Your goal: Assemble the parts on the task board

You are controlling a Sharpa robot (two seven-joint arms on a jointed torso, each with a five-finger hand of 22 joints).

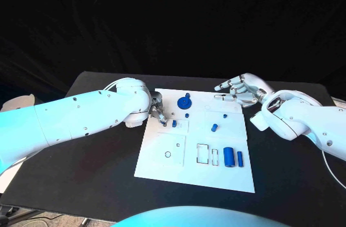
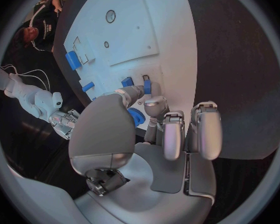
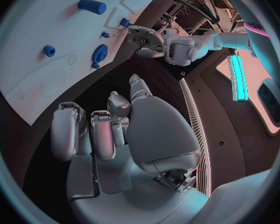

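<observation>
The white board (image 1: 162, 164) lies in the middle of the black table (image 1: 94, 187), and both arms are in over its far end. The left hand (image 1: 158, 114) is down at the board's ten o'clock edge, fingertips right beside a small blue block (image 1: 174, 123); in the left wrist view the fingers (image 2: 168, 132) are bent forward with gaps between them, tips close to two small blue pieces (image 2: 146, 87) at the board's edge, but whether they actually pinch anything I cannot tell. The right hand (image 1: 241, 91) hovers at the board's one o'clock corner, off the surface, fingers curled loosely and apart, nothing in them. On the board, the blue gear (image 1: 185, 103) sits at twelve o'clock with a little peg just beyond it. A short blue peg (image 1: 215, 127) lies near the centre, toward two o'clock, and another small one is just past it. At four o'clock a fat blue cylinder (image 1: 229, 157) stands side by side with a thin blue bar (image 1: 240, 159), just apart, next to two empty rectangular slots (image 1: 203, 154). A small round hole (image 1: 168, 154) shows at eight o'clock.
</observation>
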